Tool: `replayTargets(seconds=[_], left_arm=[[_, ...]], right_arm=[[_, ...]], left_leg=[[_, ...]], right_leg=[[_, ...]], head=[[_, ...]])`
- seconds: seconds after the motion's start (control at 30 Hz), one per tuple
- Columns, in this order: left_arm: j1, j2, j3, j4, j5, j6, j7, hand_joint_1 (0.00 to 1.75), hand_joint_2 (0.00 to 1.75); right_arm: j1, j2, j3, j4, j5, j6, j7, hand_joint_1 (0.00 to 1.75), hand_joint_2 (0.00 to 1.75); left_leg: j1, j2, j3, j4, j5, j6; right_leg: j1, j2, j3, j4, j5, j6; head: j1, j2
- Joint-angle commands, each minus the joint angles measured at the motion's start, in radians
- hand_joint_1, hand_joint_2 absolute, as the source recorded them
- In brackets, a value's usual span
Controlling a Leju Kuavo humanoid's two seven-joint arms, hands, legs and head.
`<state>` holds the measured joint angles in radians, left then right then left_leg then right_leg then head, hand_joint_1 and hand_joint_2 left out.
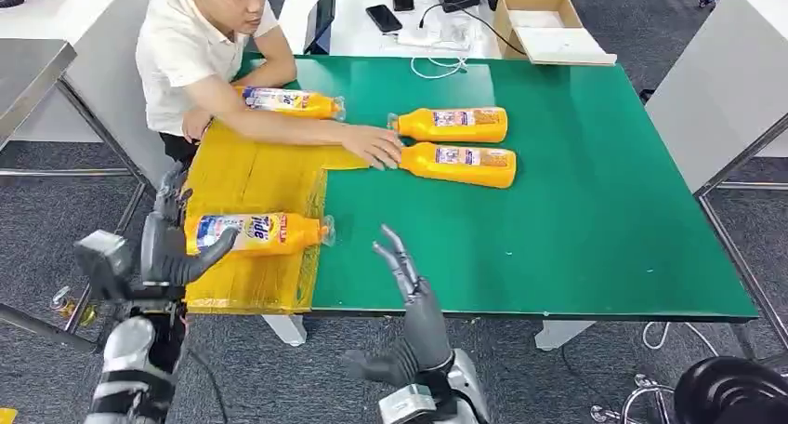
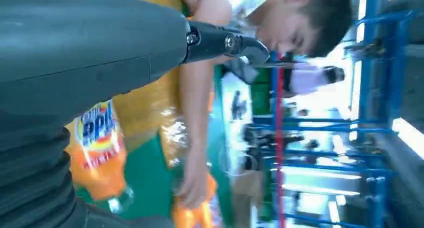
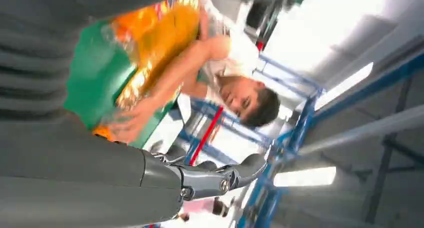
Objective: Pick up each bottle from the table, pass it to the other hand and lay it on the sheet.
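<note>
An orange bottle [image 1: 256, 233] lies on its side on the yellow sheet [image 1: 251, 173], cap pointing right. My left hand [image 1: 167, 243] is at its base end with fingers spread; the thumb reaches along the bottle's near side, and no grip is visible. In the left wrist view the same bottle [image 2: 97, 148] lies just past my left hand [image 2: 75, 63]. My right hand [image 1: 409, 284] hovers empty over the table's front edge, fingers straight. A second bottle [image 1: 293, 101] lies at the sheet's far end. Two more bottles [image 1: 455, 124] [image 1: 460, 164] lie on the green table [image 1: 558, 238].
A person [image 1: 204, 52] sits at the table's far left, one hand [image 1: 372, 147] reaching to the cap end of the nearer bottle on the green top. A cardboard box [image 1: 544, 24], phones [image 1: 383, 18] and cables sit behind. A black chair [image 1: 734, 391] stands at the near right.
</note>
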<state>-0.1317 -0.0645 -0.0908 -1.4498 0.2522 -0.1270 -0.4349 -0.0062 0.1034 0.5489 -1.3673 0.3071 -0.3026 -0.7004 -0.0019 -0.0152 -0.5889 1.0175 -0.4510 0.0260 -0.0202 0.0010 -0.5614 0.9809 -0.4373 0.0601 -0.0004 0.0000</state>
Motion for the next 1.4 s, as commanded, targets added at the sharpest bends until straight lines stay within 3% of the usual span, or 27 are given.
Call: replayTargets(seconds=[0.03, 0.1, 0.2, 0.23, 0.33, 0.47, 0.63, 0.73, 0.8, 0.93, 1.03, 1.27, 1.4], left_arm=[[0.193, -0.042, -0.108, -0.229, 0.014, 0.044, -0.042, 0.0, 1.75], [0.191, -0.058, -0.109, -0.229, 0.021, 0.06, -0.052, 0.0, 1.75], [0.178, -0.056, -0.119, -0.223, 0.021, 0.072, -0.054, 0.0, 1.75], [0.181, -0.065, -0.109, -0.224, 0.025, 0.089, -0.056, 0.0, 1.75], [0.192, -0.089, -0.135, -0.198, -0.168, 0.296, -0.112, 0.0, 1.75], [0.208, -0.08, -0.194, -0.152, -0.307, 0.419, -0.178, 0.0, 1.75], [0.206, -0.075, -0.195, -0.161, -0.321, 0.433, -0.178, 0.0, 1.75], [0.204, -0.083, -0.206, -0.169, -0.349, 0.472, -0.186, 0.0, 1.75], [0.184, -0.085, -0.222, -0.139, -0.34, 0.471, -0.181, 0.0, 1.75], [0.138, -0.088, -0.245, -0.06, -0.332, 0.459, -0.163, 0.0, 1.75], [0.119, -0.082, -0.258, -0.045, -0.341, 0.455, -0.158, 0.0, 1.75], [0.101, -0.076, -0.277, -0.036, -0.34, 0.435, -0.134, 0.0, 1.75], [0.099, -0.071, -0.287, -0.036, -0.323, 0.398, -0.108, 0.0, 1.75]], right_arm=[[0.006, -0.073, -0.194, -0.019, 0.192, -0.094, 0.059, 0.0, 1.75], [-0.028, -0.119, -0.225, 0.014, 0.282, -0.18, 0.071, 0.0, 1.75], [-0.042, -0.122, -0.271, 0.03, 0.276, -0.15, 0.049, 0.0, 1.75], [-0.044, -0.12, -0.282, 0.035, 0.322, -0.194, 0.067, 0.0, 1.75], [-0.132, -0.205, -0.337, 0.118, 0.446, -0.304, 0.178, 0.0, 1.75], [-0.287, -0.296, -0.396, 0.328, 0.541, -0.246, 0.232, 0.0, 1.75], [-0.287, -0.284, -0.388, 0.34, 0.554, -0.26, 0.238, 0.0, 1.75], [-0.359, -0.288, -0.387, 0.461, 0.552, -0.171, 0.294, 0.0, 1.75], [-0.397, -0.243, -0.444, 0.55, 0.394, -0.071, 0.19, 0.0, 1.75], [-0.435, -0.226, -0.416, 0.678, 0.407, -0.027, 0.203, 0.0, 1.75], [-0.43, -0.211, -0.391, 0.722, 0.373, 0.08, 0.176, 0.0, 1.75], [-0.424, -0.221, -0.344, 0.768, 0.392, 0.105, 0.199, 0.0, 1.75], [-0.442, -0.237, -0.309, 0.794, 0.43, 0.124, 0.299, 0.0, 1.75]], left_leg=[[0.0, 0.002, 0.002, 0.0, -0.001, -0.001], [0.0, 0.0, 0.002, -0.001, 0.0, -0.001], [0.0, 0.0, 0.001, 0.0, 0.0, -0.001], [-0.001, 0.0, 0.001, 0.0, 0.0, 0.0], [0.0, 0.001, 0.002, 0.0, 0.0, -0.001], [-0.001, 0.003, 0.004, -0.001, 0.001, 0.0], [-0.003, -0.001, 0.003, -0.001, 0.002, 0.001], [-0.003, 0.001, 0.002, 0.0, 0.001, 0.001], [-0.002, 0.002, 0.002, 0.0, 0.001, 0.001], [-0.002, 0.0, 0.003, -0.001, 0.002, 0.001], [-0.002, 0.001, 0.003, -0.001, 0.002, 0.001], [-0.001, 0.001, 0.003, -0.001, 0.001, 0.0], [-0.002, 0.001, 0.003, 0.0, 0.001, 0.0]], right_leg=[[0.001, 0.001, 0.002, -0.001, 0.0, -0.002], [0.0, -0.001, 0.003, -0.002, 0.0, -0.002], [0.0, -0.001, 0.002, -0.002, 0.001, -0.001], [0.0, -0.001, 0.002, -0.001, 0.001, -0.001], [0.001, 0.0, 0.003, -0.002, 0.001, -0.002], [0.0, 0.002, 0.004, -0.003, 0.003, 0.0], [-0.001, -0.001, 0.004, -0.002, 0.002, 0.001], [-0.002, 0.0, 0.003, -0.001, 0.003, 0.001], [-0.001, 0.001, 0.003, -0.001, 0.003, 0.001], [0.0, 0.0, 0.004, -0.002, 0.004, 0.001], [0.0, 0.0, 0.004, -0.002, 0.003, 0.001], [0.0, 0.0, 0.005, -0.002, 0.003, 0.0], [0.0, 0.0, 0.004, -0.001, 0.003, 0.0]], head=[[0.0, 0.0], [0.0, 0.0], [0.0, 0.0], [0.0, 0.0], [-0.001, 0.0], [-0.001, 0.0], [0.0, 0.0], [-0.001, 0.0], [-0.001, 0.0], [-0.001, 0.0], [-0.001, 0.0], [-0.001, 0.0], [-0.001, 0.0]])
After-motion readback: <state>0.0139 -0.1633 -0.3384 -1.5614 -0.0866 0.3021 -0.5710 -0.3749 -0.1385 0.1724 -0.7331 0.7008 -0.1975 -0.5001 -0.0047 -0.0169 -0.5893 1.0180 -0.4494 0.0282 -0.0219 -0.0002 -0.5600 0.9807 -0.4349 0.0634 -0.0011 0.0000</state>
